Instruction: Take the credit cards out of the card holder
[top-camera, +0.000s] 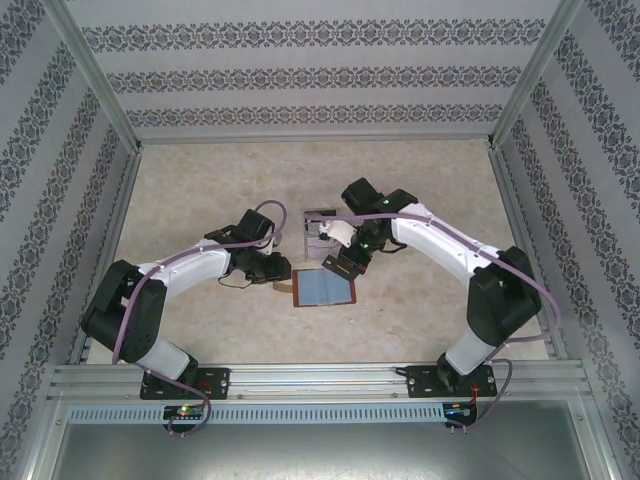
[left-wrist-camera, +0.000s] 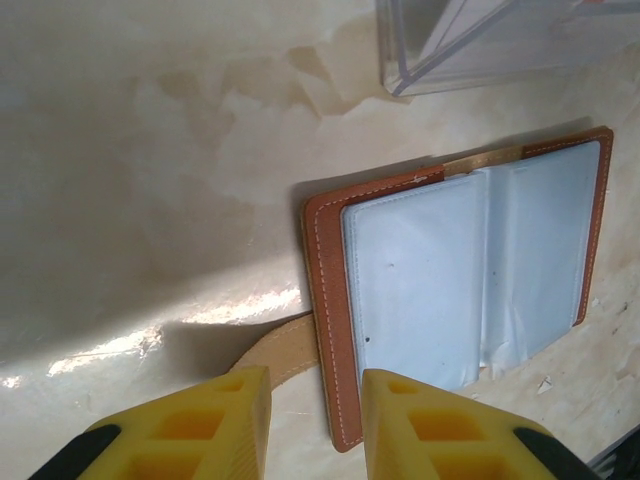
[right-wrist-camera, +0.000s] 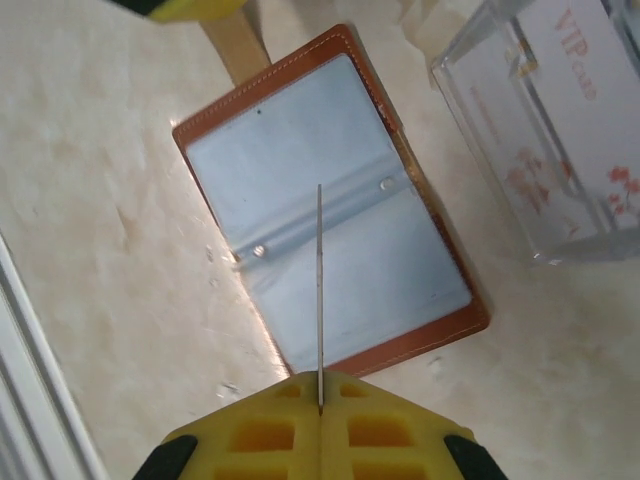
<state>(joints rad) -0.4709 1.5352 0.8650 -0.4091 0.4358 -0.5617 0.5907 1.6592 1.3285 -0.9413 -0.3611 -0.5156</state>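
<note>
The card holder lies open on the beige bench, its pale blue inside facing up. The left gripper sits at its left edge, by the strap tab. The right gripper hangs over its far edge, closed on a dark credit card. A clear plastic stand is just behind.

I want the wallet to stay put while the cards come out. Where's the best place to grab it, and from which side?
Probably the strap tab at the card holder's brown edge, coming from the left arm's side. The holder lies open and flat, so its body gives nothing to pinch, while the tab sticks out past the edge.
</note>
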